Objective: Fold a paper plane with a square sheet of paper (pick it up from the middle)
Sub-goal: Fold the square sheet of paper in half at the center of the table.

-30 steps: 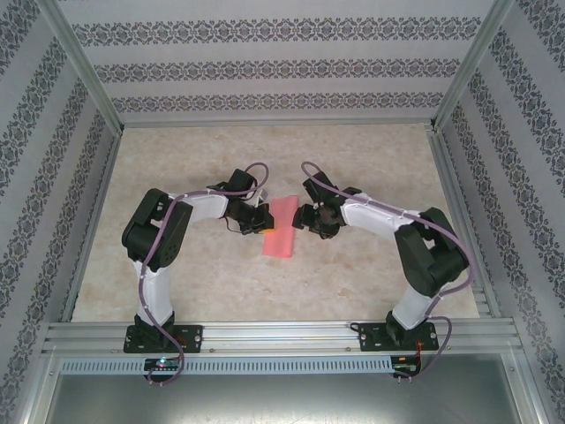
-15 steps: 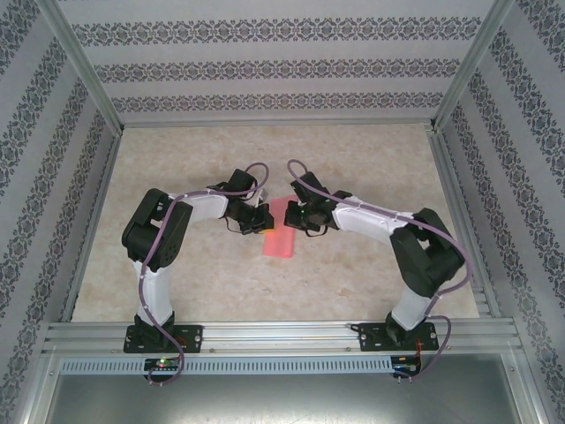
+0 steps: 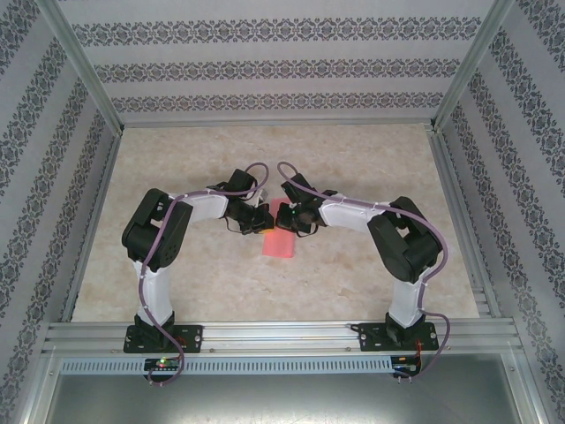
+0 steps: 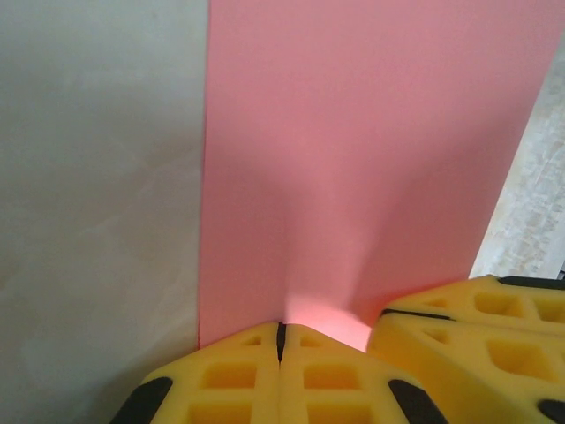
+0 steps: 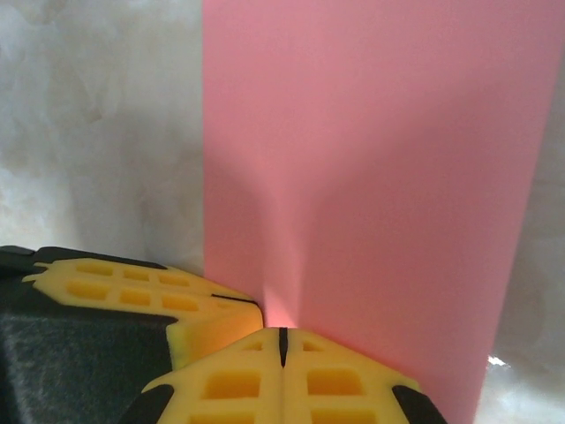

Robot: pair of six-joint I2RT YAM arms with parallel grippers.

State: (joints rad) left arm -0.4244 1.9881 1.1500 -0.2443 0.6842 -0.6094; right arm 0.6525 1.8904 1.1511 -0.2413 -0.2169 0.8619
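the left gripper (image 4: 281, 340) and right gripper (image 5: 282, 340) both pinch the middle of the paper (image 3: 281, 243), in the middle of the tabletop (image 3: 353, 274), to pick it up, so next the right one likely must draw away to the right, gently.

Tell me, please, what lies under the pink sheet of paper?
The marbled table shows around the square sheet of paper, so it presumably continues beneath, but that patch is covered. The left gripper and right gripper are both shut on it.

Pink paper (image 3: 282, 244), left tool (image 3: 259, 220), right tool (image 3: 292, 217) close together (near its middle)
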